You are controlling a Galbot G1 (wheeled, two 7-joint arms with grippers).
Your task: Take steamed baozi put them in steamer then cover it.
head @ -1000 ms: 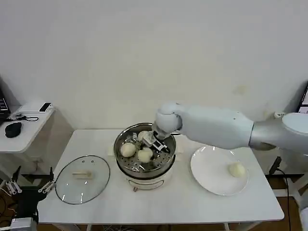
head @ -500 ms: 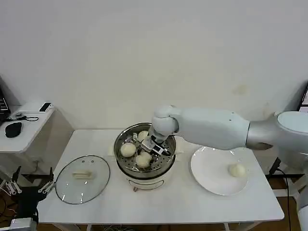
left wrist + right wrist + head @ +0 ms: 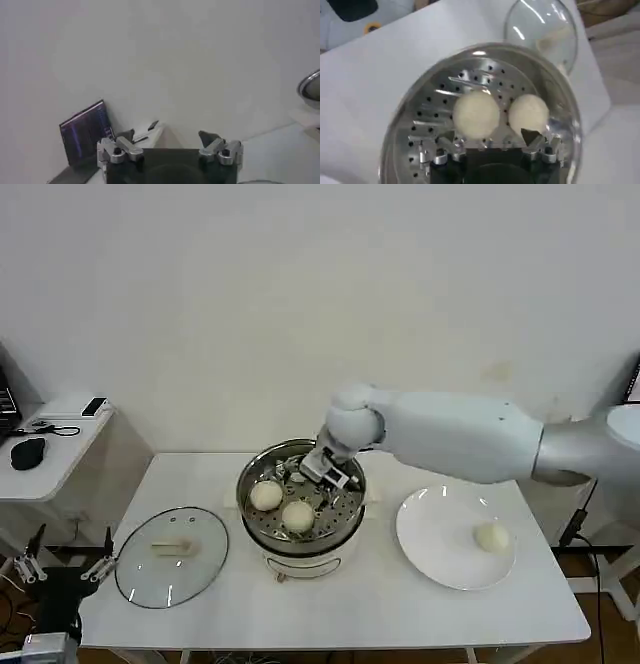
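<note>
The steamer (image 3: 300, 529) stands at the table's middle, its perforated tray (image 3: 435, 115) uncovered. Two steamed baozi (image 3: 265, 495) (image 3: 298, 514) lie side by side on the tray, also seen as baozi (image 3: 476, 114) and baozi (image 3: 528, 112) in the right wrist view. My right gripper (image 3: 322, 469) (image 3: 487, 136) hovers open over the tray's rear, just behind the buns, holding nothing and hiding the tray beneath it. One more baozi (image 3: 491, 536) sits on the white plate (image 3: 440, 549) to the right. The cover (image 3: 172, 554) (image 3: 540, 25) lies flat on the table left of the steamer.
My left gripper (image 3: 65, 562) (image 3: 165, 136) is parked open beyond the table's left front corner. A side desk (image 3: 50, 444) with a mouse and cables stands at the far left. Bare tabletop lies in front of the steamer.
My right gripper has let go of the front baozi and drawn up and back towards the steamer's rear rim. That bun now rests on the tray beside the other.
</note>
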